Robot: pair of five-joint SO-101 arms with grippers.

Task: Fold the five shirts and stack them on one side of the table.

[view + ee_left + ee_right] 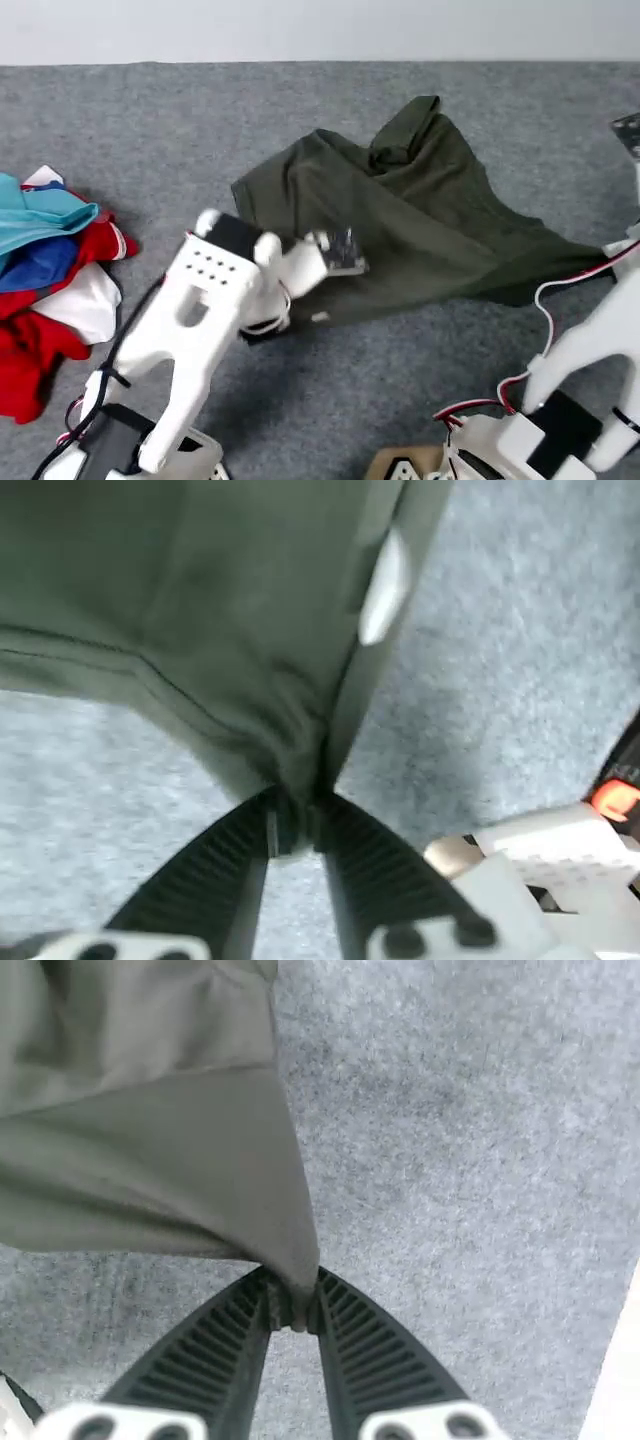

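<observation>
A dark green shirt (400,210) lies crumpled and partly lifted in the middle of the grey table. My left gripper (335,258) is at its near edge. In the left wrist view the left gripper (295,825) is shut on a bunched fold of the green shirt (200,610). My right gripper (618,250) is at the table's right edge, where one corner of the shirt is pulled taut. In the right wrist view the right gripper (292,1305) is shut on that corner of the green shirt (150,1160).
A loose pile of shirts (50,270) in teal, blue, red and white lies at the table's left edge. Grey felt (180,130) covers the table, with bare room behind and in front of the green shirt. The arm bases (500,440) stand along the near edge.
</observation>
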